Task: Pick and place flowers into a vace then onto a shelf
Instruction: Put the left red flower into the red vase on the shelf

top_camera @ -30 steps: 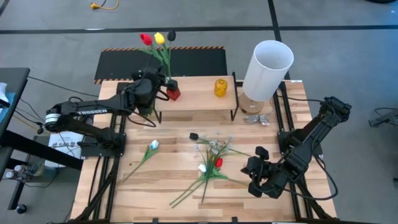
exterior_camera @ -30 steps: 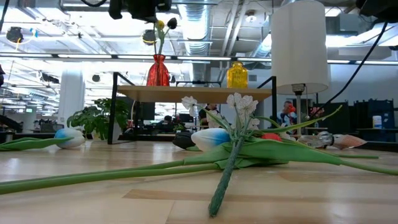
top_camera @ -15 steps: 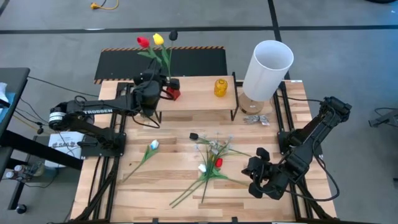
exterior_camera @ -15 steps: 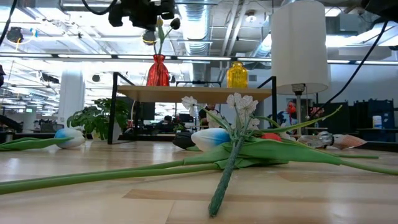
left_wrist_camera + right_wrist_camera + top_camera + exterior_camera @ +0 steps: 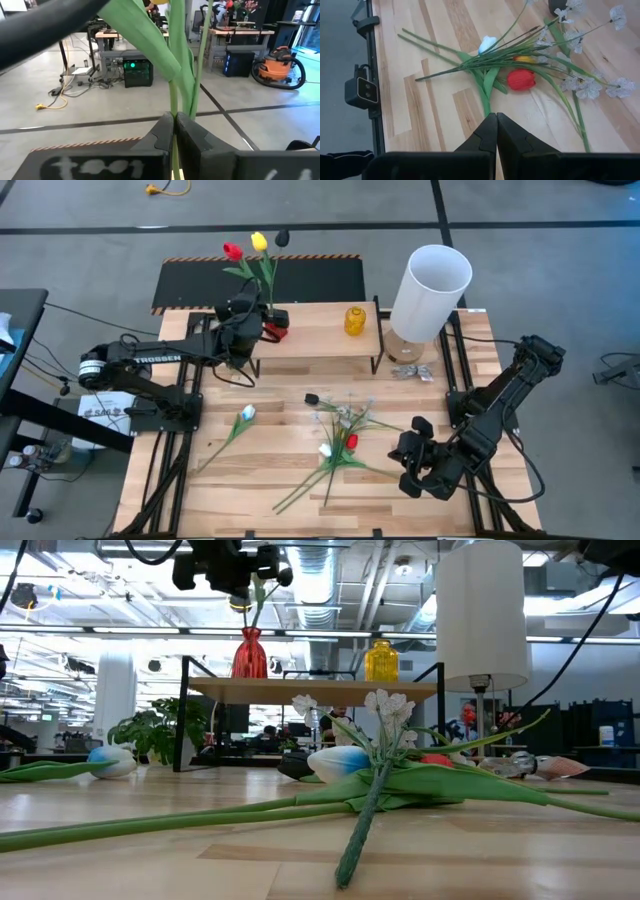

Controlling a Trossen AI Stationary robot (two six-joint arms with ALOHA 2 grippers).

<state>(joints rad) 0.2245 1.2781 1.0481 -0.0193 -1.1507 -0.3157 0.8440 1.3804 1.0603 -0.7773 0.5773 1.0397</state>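
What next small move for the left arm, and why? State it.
Probably open the left gripper and back off. Its fingers are shut on the stems of the flowers, which already stand in the red vase at the left end of the shelf. More flowers lie on the table.

A slatted wooden counter (image 5: 280, 480) on a black frame carries a tall white cylinder (image 5: 430, 278) at its far right corner. A small yellow vase (image 5: 355, 321) stands nearby. Behind the counter a black mat (image 5: 190, 282) with a striped edge lies on the grey floor. An orange vacuum (image 5: 278, 72) sits in the room beyond.
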